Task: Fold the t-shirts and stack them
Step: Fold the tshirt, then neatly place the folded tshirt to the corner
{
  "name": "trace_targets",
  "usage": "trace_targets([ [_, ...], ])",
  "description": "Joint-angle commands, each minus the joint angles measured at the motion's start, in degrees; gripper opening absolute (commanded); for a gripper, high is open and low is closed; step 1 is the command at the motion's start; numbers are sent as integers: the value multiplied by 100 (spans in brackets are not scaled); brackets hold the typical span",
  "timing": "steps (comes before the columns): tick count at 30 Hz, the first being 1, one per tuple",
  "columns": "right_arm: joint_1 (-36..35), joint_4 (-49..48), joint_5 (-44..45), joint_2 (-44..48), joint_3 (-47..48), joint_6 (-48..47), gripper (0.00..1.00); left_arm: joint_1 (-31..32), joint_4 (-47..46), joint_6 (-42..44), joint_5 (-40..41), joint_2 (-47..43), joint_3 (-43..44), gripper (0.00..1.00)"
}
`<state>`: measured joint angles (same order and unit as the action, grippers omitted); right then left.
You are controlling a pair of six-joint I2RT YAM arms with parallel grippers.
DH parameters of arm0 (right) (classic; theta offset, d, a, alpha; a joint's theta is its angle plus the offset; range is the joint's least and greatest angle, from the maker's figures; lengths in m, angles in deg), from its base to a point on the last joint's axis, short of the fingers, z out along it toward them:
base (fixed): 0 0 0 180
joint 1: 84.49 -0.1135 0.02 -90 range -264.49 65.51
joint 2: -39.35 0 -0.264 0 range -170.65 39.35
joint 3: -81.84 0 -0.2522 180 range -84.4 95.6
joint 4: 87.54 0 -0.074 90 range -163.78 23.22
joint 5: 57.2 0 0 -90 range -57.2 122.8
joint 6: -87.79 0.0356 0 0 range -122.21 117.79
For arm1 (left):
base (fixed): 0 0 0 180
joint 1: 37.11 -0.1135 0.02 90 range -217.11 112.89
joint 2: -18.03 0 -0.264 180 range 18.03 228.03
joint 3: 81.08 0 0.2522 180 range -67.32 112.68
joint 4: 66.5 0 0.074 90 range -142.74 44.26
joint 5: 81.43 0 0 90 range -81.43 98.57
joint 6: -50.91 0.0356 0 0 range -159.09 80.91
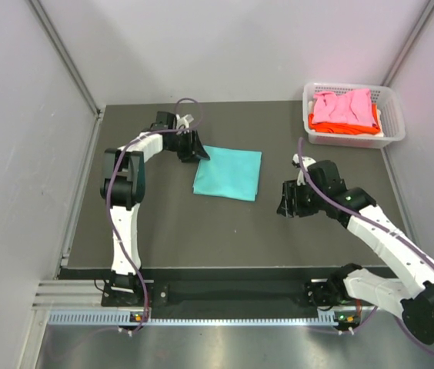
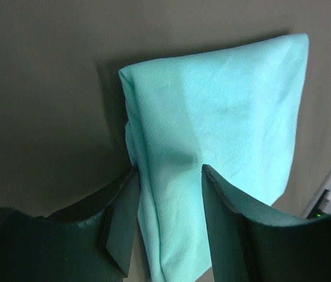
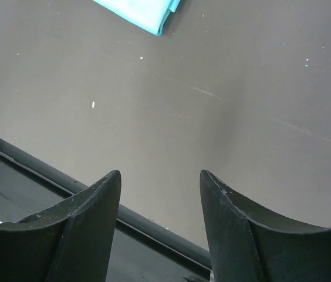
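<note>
The teal t-shirt (image 1: 228, 173) lies folded into a flat rectangle on the dark table. My left gripper (image 1: 194, 150) is at its far left corner. In the left wrist view the gripper (image 2: 170, 170) is open, its fingers (image 2: 230, 217) standing either side of the shirt's (image 2: 224, 111) folded edge, with cloth between them. My right gripper (image 1: 290, 201) is open and empty, right of the shirt and apart from it. In the right wrist view the gripper (image 3: 159, 173) hangs over bare table, with a corner of the teal shirt (image 3: 148, 12) at the top. The pink t-shirt (image 1: 344, 104) lies on the orange t-shirt (image 1: 338, 123).
A white lattice basket (image 1: 392, 115) at the back right corner holds the pink and orange shirts. Grey walls close in the table on the left, back and right. The table's near edge rail (image 3: 48, 170) shows in the right wrist view.
</note>
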<state>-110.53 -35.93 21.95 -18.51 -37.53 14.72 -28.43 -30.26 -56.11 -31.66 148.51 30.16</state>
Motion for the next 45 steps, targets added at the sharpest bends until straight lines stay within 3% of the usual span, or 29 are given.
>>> trace_targets([
  [1, 55, -216, -101, -75, 41, -84, 57, -16, -148, -100, -415, 259, -106, 51],
  [9, 99, -357, -145, -164, 15, -58, 57, -16, -313, -311, -556, 426, -167, 39],
  [13, 99, -392, -154, -190, -29, -14, 57, -60, -280, -373, -416, 514, -36, 13],
  [16, 108, -374, -137, -207, -20, -5, 57, -139, -131, -294, -135, 497, 52, 0],
  [26, 117, -348, -119, -497, 94, -58, 56, -622, 1160, 654, 1060, 31, 562, 0],
  [33, 108, -322, -338, -1121, 541, -128, 56, -1034, 1943, 1428, 2114, 31, 1448, 0],
  [41, 117, -366, -646, -2034, 989, -40, 56, -1291, 1874, 1806, 3538, 215, 2003, 0],
  [45, 117, -190, -638, -2378, 1385, -119, 56, -1308, 1637, 2140, 4652, 373, 2355, 0],
])
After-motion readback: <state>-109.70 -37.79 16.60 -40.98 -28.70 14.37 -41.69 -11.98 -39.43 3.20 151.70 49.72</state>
